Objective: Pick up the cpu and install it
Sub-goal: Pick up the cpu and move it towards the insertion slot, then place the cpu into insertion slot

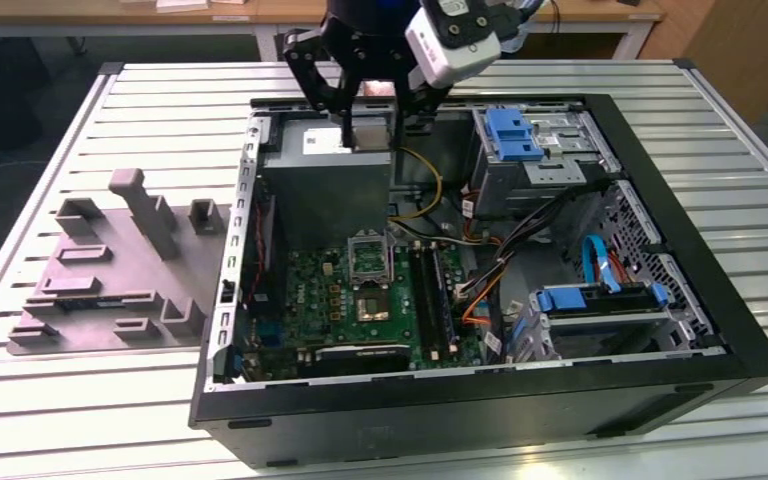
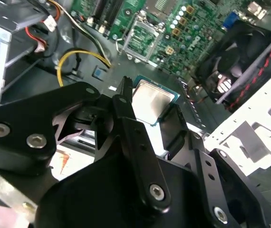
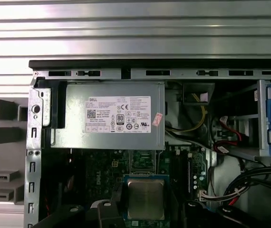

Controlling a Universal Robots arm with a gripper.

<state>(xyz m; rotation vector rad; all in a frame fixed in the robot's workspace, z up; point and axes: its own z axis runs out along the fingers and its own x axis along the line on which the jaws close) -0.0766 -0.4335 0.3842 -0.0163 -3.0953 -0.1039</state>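
My gripper [image 1: 368, 140] hangs over the back of the open computer case [image 1: 704, 250], above the grey power supply [image 1: 324, 185]. It is shut on the cpu [image 1: 368, 130], a small flat square chip with a silvery top and a thin green rim. In both wrist views the cpu [image 2: 152, 99] [image 3: 146, 198] sits level between the black fingers [image 2: 123, 104]. The open socket [image 1: 371, 300] [image 2: 142, 35] [image 3: 142, 160] lies on the green motherboard [image 1: 317, 290], lower down and nearer the case front than the chip.
The power supply with its white label [image 3: 119, 116] fills the case's back corner under the gripper. Blue drive cages [image 1: 511, 135] [image 1: 598, 300] and loose cables [image 1: 424, 180] crowd the exterior view's right. A black fan [image 2: 235, 57] stands beside the board. A grey fixture block [image 1: 117, 270] lies on the slatted table.
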